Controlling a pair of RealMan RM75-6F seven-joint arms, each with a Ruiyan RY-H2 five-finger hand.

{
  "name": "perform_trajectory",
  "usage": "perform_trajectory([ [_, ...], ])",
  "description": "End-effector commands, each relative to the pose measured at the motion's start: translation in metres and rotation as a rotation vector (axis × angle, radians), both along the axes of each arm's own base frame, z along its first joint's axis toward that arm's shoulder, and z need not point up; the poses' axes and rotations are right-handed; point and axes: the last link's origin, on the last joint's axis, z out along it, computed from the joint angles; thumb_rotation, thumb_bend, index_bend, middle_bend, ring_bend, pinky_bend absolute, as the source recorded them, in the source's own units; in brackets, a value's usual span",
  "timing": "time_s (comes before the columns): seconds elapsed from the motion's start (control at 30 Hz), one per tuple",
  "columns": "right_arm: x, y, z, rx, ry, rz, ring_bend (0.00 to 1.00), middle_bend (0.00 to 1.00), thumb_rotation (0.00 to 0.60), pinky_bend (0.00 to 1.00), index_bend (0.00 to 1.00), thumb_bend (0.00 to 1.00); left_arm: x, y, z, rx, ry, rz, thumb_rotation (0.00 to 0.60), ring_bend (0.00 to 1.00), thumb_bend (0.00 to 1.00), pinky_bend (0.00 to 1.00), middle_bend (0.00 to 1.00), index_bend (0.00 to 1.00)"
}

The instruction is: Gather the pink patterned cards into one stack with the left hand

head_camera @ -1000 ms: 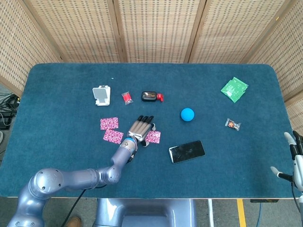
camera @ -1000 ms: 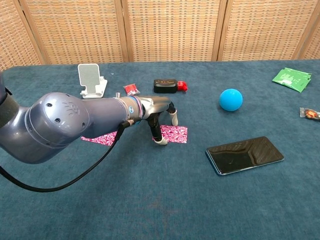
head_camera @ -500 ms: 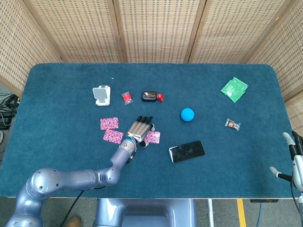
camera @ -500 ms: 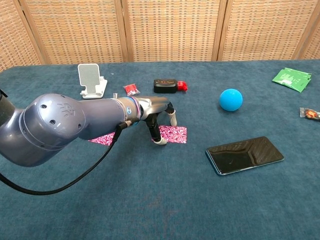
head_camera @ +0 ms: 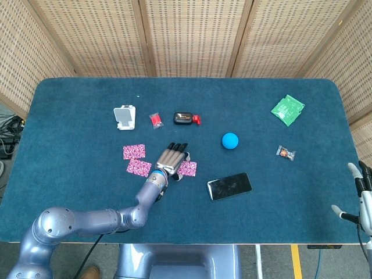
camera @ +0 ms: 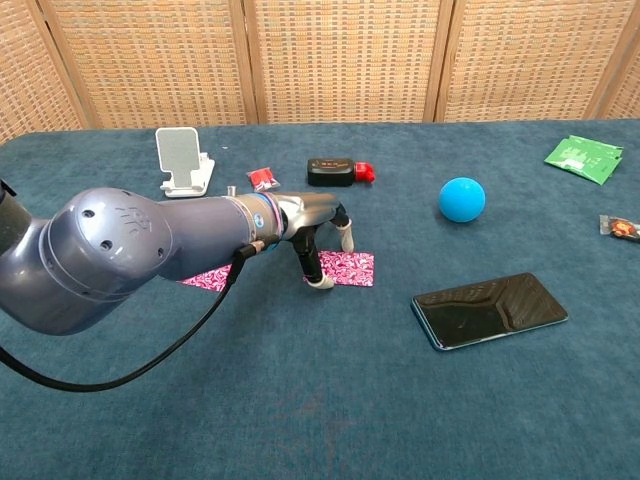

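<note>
Left hand (head_camera: 172,158): fingers spread, tips pressing the rightmost pink card (head_camera: 188,168) flat on the counter (head_camera: 81,99); nothing grasped. Two more pink cards (head_camera: 136,159) lie just left, unstacked. Right hand (head_camera: 360,195): released, idle at far right. Risk: fingertips skid, card stays behind or buckles.
</note>
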Motion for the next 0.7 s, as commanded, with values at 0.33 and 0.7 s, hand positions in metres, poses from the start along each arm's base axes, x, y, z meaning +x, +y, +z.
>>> perform_trajectory([
  [0.33,0.001,0.0,0.0,0.001,-0.001,0.002,0.0,0.0,0.6,0.0,0.0,0.0,0.005,0.001,0.005,0.007,-0.017,0.002,0.6,0.0,0.3,0.0,0.0,0.7],
  [0.7,0.002,0.001,0.0,0.003,-0.006,0.007,0.0,0.0,0.6,0.0,0.0,0.0,0.005,0.007,0.02,0.041,-0.019,0.009,0.6,0.0,0.3,0.0,0.0,0.7],
])
